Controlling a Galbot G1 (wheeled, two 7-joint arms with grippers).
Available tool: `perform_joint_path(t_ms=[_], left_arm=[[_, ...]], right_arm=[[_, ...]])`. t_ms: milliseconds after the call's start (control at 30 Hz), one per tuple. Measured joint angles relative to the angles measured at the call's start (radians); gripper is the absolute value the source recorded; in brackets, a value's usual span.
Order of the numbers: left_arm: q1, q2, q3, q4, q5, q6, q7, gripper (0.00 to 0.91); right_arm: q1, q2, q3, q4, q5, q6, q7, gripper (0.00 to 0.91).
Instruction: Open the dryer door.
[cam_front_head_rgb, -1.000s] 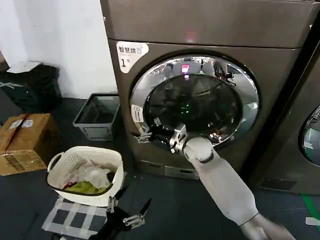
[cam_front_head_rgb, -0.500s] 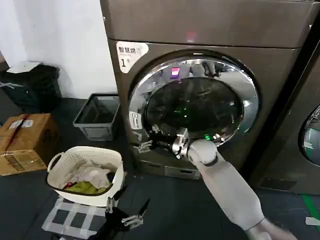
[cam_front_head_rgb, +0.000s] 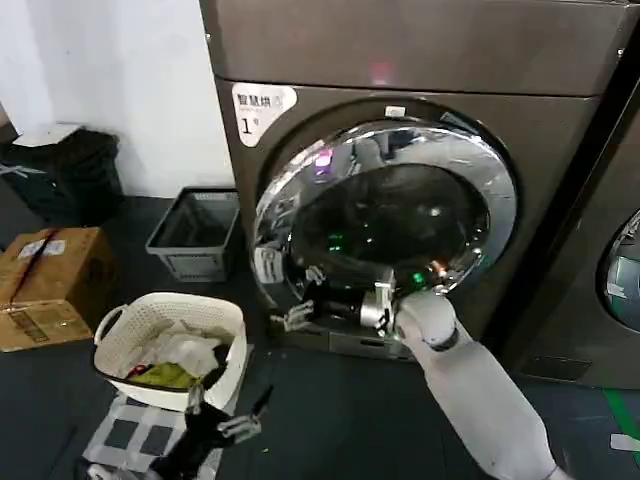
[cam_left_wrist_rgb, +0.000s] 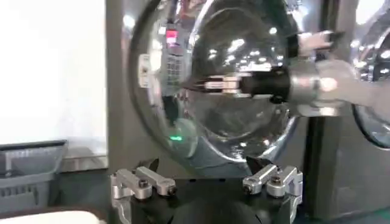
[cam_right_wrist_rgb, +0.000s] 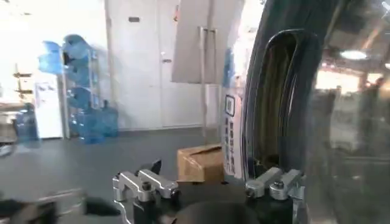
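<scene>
At the dryer front, the dryer door is swinging out, its left edge now clear of the opening; the right hand, fingers apparently spread, hooks that edge. Left hand hangs low, spread.

Laundry room with a storeroom look: big front-loading dryer numbered "1" beside a second machine, white laundry basket of clothes and cardboard box on dark floor, water jugs stacked by a far wall.

The dryer door has a glossy chrome rim and dark glass.
</scene>
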Motion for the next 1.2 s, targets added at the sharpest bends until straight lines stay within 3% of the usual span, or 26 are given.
perform_joint_path(t_ms=[167,433,900,1200], left_arm=[[-0.037,0.018,-0.044,0.012,-0.046,0.059,-0.048,0.907],[-0.117,0.065,-0.083,0.024,-0.084,0.125,-0.086,0.907],[-0.229,0.153,-0.098,0.111,-0.170,0.104,-0.067,0.907],[-0.281,0.175,-0.076,0.148,-0.194,0.074,-0.041,0.907]], right_arm=[[-0.042,-0.022,0.024,0.034,0.001,-0.007,-0.055,0.907],[-0.103,-0.056,0.060,0.075,-0.001,0.027,-0.132,0.907],[-0.212,-0.091,0.121,0.120,-0.038,0.153,-0.256,0.907],[-0.298,-0.095,0.175,0.167,-0.040,0.169,-0.302,0.907]])
